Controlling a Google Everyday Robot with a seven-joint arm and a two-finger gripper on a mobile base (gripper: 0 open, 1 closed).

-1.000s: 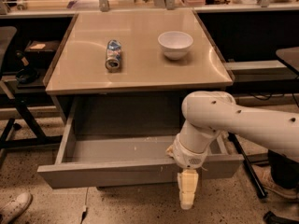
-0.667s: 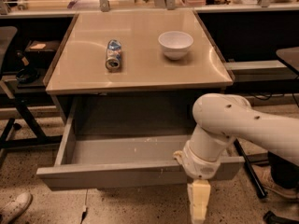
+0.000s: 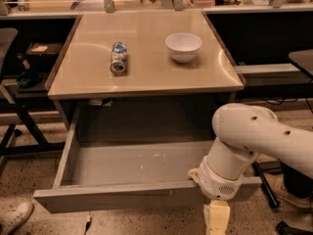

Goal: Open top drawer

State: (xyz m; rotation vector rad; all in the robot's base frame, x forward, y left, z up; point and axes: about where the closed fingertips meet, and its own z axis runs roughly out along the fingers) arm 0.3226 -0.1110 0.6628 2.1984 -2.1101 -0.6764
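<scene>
The top drawer (image 3: 122, 198) is a wide grey drawer pulled far out from under the beige table (image 3: 146, 77). Its grey inside (image 3: 132, 163) is bare, with a few pale specks. My white arm (image 3: 244, 141) reaches in from the right and bends down over the drawer's front right corner. My gripper (image 3: 216, 219) hangs at the bottom edge of the view, just in front of and below the drawer's front panel, its pale yellow fingers pointing down and partly cut off by the frame.
On the tabletop lie a tipped blue-and-white can (image 3: 118, 58) and a white bowl (image 3: 183, 46). A black chair (image 3: 12, 82) stands to the left, another desk edge (image 3: 301, 60) to the right. A white shoe (image 3: 14, 218) shows at the bottom left.
The drawer has come a little further out. My arm and gripper have drawn back toward the camera, so the gripper now sits at the frame's bottom edge.
</scene>
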